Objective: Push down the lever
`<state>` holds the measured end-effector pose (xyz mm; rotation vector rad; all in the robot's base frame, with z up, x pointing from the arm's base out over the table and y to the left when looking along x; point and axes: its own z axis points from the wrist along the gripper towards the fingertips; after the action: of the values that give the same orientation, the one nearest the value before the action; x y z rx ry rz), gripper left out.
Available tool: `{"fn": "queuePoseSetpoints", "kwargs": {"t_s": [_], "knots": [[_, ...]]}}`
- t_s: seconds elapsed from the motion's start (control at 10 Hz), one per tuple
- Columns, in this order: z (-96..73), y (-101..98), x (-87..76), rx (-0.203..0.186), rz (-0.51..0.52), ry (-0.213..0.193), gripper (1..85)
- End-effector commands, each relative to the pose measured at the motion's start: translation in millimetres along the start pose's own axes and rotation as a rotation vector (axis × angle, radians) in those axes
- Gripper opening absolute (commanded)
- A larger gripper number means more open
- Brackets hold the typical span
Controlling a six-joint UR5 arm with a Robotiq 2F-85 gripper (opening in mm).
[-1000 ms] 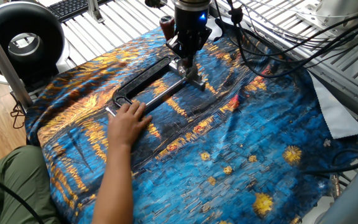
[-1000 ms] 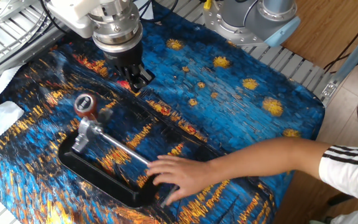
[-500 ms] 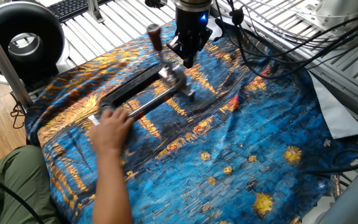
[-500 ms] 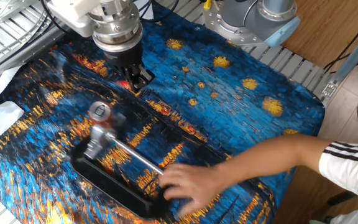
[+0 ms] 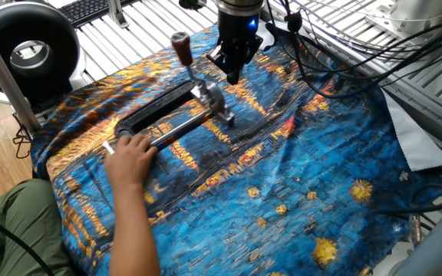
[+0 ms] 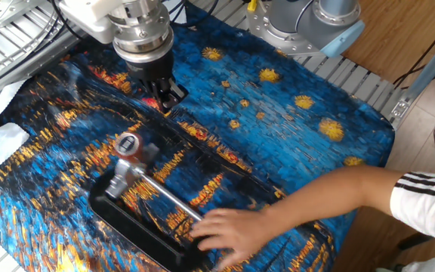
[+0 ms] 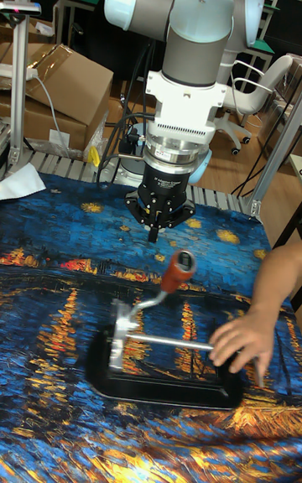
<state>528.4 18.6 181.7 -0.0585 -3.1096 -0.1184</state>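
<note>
The lever (image 5: pixel 184 54) stands raised, a slim silver arm topped by a red-brown knob (image 7: pixel 179 266), jointed to the silver clamp head (image 5: pixel 210 100). The knob (image 6: pixel 127 143) faces up in the other fixed view. The clamp's long black frame (image 6: pixel 131 225) lies flat on the cloth. My gripper (image 5: pixel 232 74) hangs shut with nothing in it, to the right of the knob and clear of it. In the tall view the gripper (image 7: pixel 153 236) points down just behind and left of the knob. The gripper (image 6: pixel 168 96) sits above the cloth, beyond the clamp.
A person's hand (image 5: pixel 130 157) holds the far end of the clamp, and the hand (image 7: pixel 242 337) rests on the bar. A blue and orange painted cloth (image 5: pixel 305 176) covers the table. Cables (image 5: pixel 336 54) trail at the back right. A black round device (image 5: pixel 28 50) stands at the left.
The hand has slid the clamp away from my gripper, to the left in one fixed view. The lever's knob moved along with the clamp and stands more upright. My gripper has hardly moved.
</note>
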Motion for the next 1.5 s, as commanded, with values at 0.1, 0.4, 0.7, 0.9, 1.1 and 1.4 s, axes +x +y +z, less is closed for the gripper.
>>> {"fn": "queuePoseSetpoints", "kwargs": {"t_s": [0.1,0.4,0.7,0.9,1.1,1.4], "knots": [[-0.6,3.3,-1.3,-0.014,0.000,-0.007,1.0],[-0.7,2.7,-6.5,-0.011,-0.009,-0.027,1.0],[-1.2,2.4,-17.6,-0.009,-0.028,-0.070,1.0],[-1.2,-0.4,-17.3,0.002,-0.026,-0.069,1.0],[-1.2,0.7,-17.3,-0.004,-0.005,-0.069,1.0],[-1.2,-5.3,-16.7,0.020,-0.031,-0.066,1.0]]}}
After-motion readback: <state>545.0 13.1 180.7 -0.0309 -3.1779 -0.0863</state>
